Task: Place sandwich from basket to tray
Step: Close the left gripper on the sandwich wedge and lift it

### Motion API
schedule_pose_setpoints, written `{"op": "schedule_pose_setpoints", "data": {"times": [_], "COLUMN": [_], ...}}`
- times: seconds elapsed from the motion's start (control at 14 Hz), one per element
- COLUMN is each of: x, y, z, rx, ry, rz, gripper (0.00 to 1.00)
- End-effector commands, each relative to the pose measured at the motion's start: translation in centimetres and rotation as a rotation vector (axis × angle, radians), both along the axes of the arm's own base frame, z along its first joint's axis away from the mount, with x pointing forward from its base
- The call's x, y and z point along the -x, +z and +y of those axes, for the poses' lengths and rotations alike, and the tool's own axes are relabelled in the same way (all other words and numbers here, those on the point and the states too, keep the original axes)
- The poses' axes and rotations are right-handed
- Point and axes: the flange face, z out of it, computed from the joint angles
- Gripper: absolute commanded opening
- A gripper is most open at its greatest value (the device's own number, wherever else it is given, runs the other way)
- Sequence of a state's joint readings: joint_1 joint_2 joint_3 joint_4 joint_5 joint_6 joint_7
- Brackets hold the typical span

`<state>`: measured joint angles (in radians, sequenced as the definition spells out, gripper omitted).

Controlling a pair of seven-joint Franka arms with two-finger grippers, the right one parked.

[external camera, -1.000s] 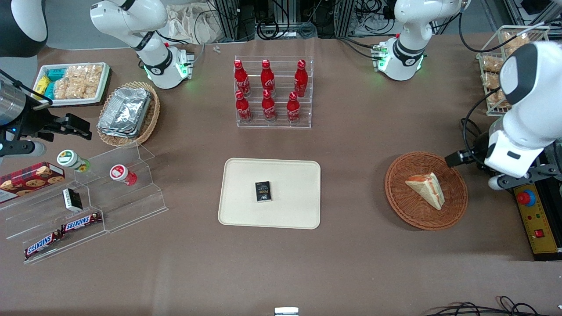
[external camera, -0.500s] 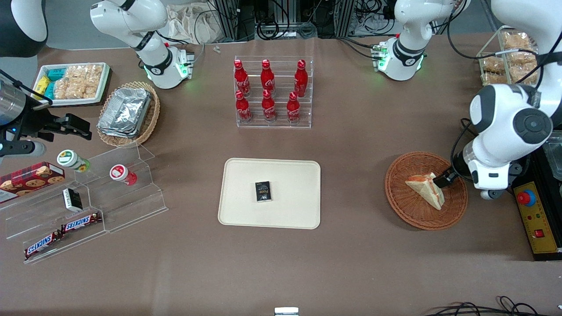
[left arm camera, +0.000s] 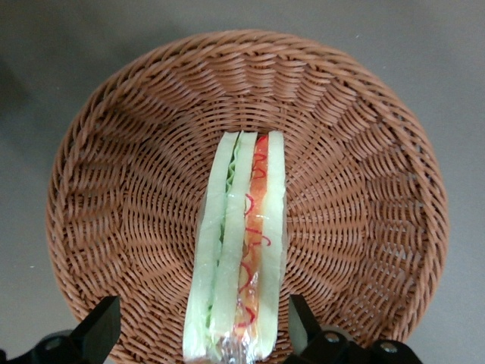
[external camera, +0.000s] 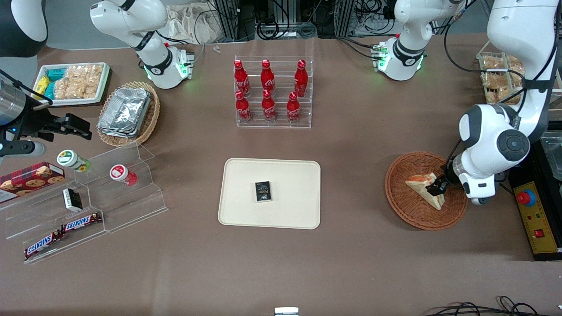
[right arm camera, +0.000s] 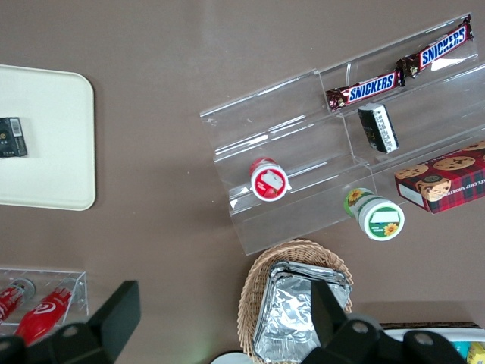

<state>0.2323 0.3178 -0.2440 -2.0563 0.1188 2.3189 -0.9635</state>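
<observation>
The sandwich (external camera: 425, 189), a pale wrapped wedge with red and green filling, lies in the round reddish-brown wicker basket (external camera: 406, 206) toward the working arm's end of the table. The wrist view shows it edge-on (left arm camera: 239, 250) in the basket (left arm camera: 114, 189). My gripper (external camera: 434, 188) is low over the basket, open, with one finger (left arm camera: 100, 327) on each side of the sandwich's thick end, not touching it. The cream-beige tray (external camera: 290, 175) lies mid-table with a small black packet (external camera: 263, 191) on it.
A clear rack of red cola bottles (external camera: 270, 92) stands farther from the front camera than the tray. A control box with a red button (external camera: 533, 210) sits beside the basket. A clear stepped shelf with snacks (external camera: 88, 197) and a tan basket of foil trays (external camera: 127, 112) lie toward the parked arm's end.
My gripper has come down from beside the basket's rim to straddle the sandwich's thick end. The sandwich has not moved.
</observation>
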Motion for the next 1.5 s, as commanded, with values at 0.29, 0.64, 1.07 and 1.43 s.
{"op": "schedule_pose_setpoints", "data": {"times": [0.29, 0.64, 1.07, 1.43], "x": [1.3, 0.2, -1.8, -5.6], "y": [-4.0, -3.0, 2.6, 17.9], "z": [-0.2, -0.6, -2.1, -11.7], "rx": [-0.021, -0.049, -0.096, -0.13], "ry": [0.002, 0.036, -0.001, -0.081], "rz": [0.051, 0.018, 0.009, 0.082], "gripper": [0.91, 0.0, 0.0, 0.0]}}
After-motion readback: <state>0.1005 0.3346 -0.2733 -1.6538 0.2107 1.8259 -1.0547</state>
